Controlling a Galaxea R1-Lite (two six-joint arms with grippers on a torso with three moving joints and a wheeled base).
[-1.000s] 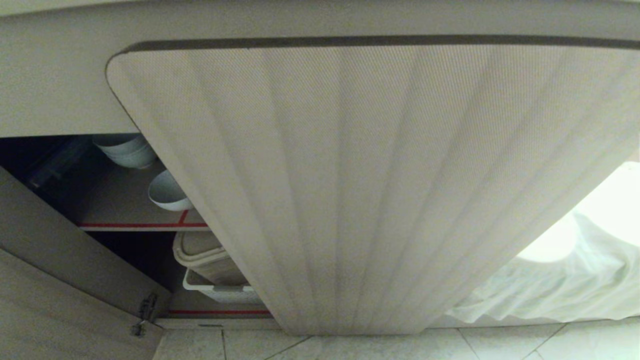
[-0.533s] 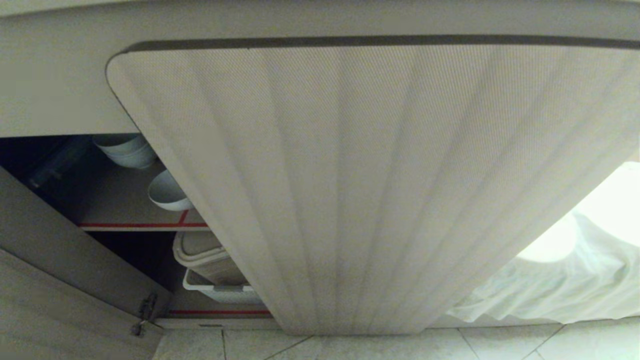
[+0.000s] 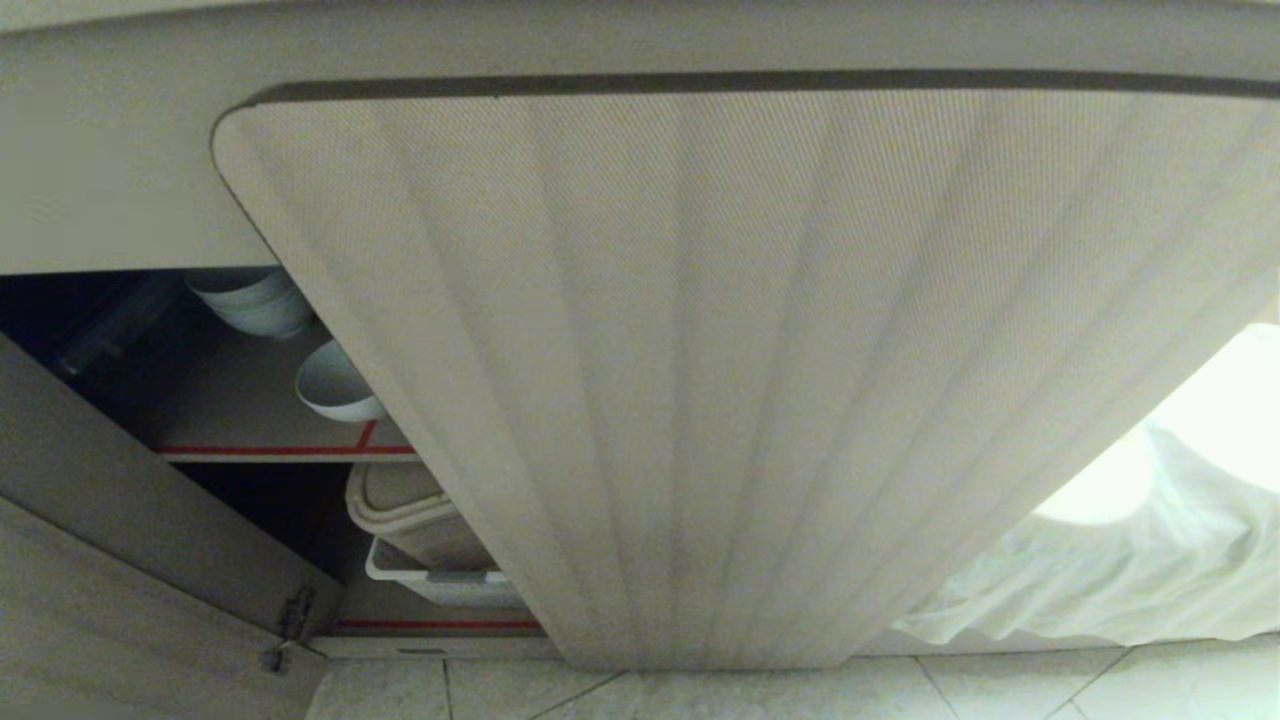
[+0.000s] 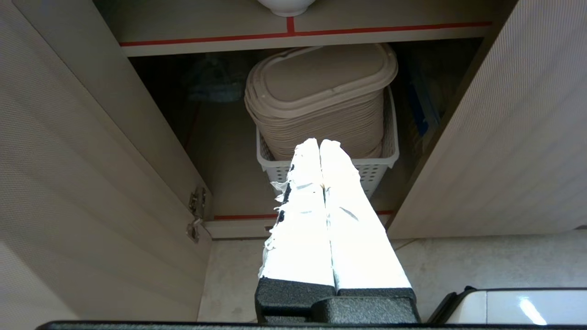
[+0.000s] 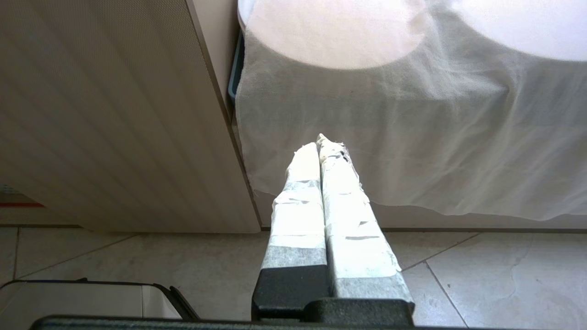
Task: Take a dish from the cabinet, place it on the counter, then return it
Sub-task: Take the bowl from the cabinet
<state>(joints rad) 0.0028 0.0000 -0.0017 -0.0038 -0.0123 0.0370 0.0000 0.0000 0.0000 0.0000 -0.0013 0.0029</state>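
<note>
Left end effector (image 4: 319, 144), fingers pressed together and empty, faces the open cabinet (image 3: 150, 560); the dish (image 3: 335, 385) rests on the upper shelf (image 3: 250, 450). Right end effector (image 5: 319, 143) likewise closed, parked. Spread fingers before approaching the dish rim, clearing the door (image 3: 750, 380).

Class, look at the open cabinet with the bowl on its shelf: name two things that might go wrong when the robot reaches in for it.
1. The bowl sits partly hidden by the closed door, so an arm reaching in might strike the door.
2. More bowls stand stacked just behind it and might get knocked.
3. The left gripper has its jaws shut; it must open them first.
</note>
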